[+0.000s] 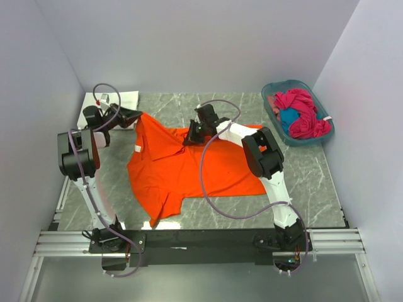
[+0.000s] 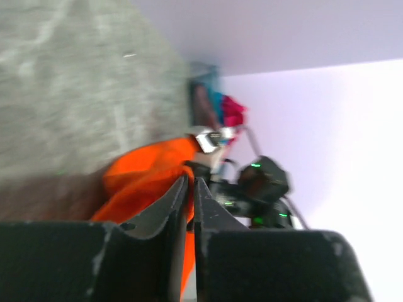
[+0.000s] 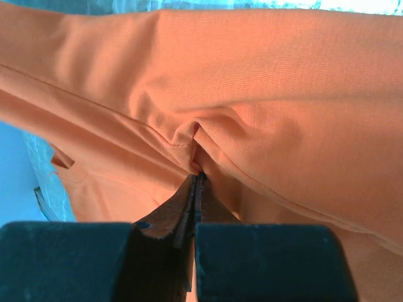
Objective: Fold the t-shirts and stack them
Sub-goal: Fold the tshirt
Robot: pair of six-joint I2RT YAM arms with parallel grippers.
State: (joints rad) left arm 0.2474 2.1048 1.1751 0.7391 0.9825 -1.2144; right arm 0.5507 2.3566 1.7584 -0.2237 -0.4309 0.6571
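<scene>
The bright orange t-shirt point(image 1: 182, 167) lies partly spread on the marble table point(image 1: 315, 182), its far edge lifted. My left gripper point(image 1: 136, 116) is shut on the shirt's far left corner; orange cloth point(image 2: 145, 179) shows between the fingers. My right gripper point(image 1: 189, 137) is shut on a pinch of the shirt's far edge, and orange cloth point(image 3: 252, 94) fills the right wrist view. Magenta point(image 1: 302, 113) and blue point(image 1: 288, 118) t-shirts lie bunched in the teal basket point(image 1: 277, 86). A white t-shirt is not identifiable.
The teal basket stands at the far right corner. A white sheet point(image 1: 126, 98) lies at the far left behind the left gripper. Walls close in on left, right and back. The arm mounting rail point(image 1: 201, 242) runs along the near edge.
</scene>
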